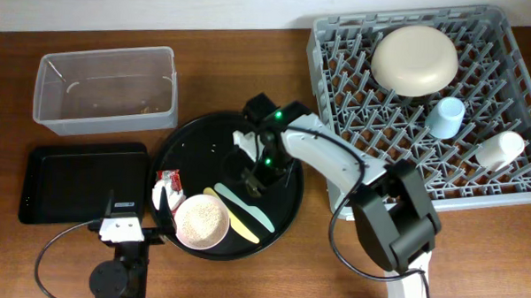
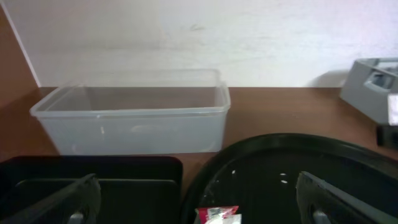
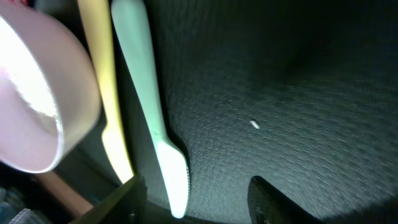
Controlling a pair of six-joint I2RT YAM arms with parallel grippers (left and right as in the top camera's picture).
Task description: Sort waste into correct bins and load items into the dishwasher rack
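By the worktop's near edge, our left gripper moved slowly, fingers wide and empty. Further in, over the round tray, our right gripper moved low with fingers part open, above the pale green utensil. Its broad end lay between them, untouched and nearer one finger. The rack stood at the far right corner.

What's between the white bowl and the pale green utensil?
Only the yellow utensil, lying alongside the pale green utensil, close beside the white bowl; the right wrist view shows it.
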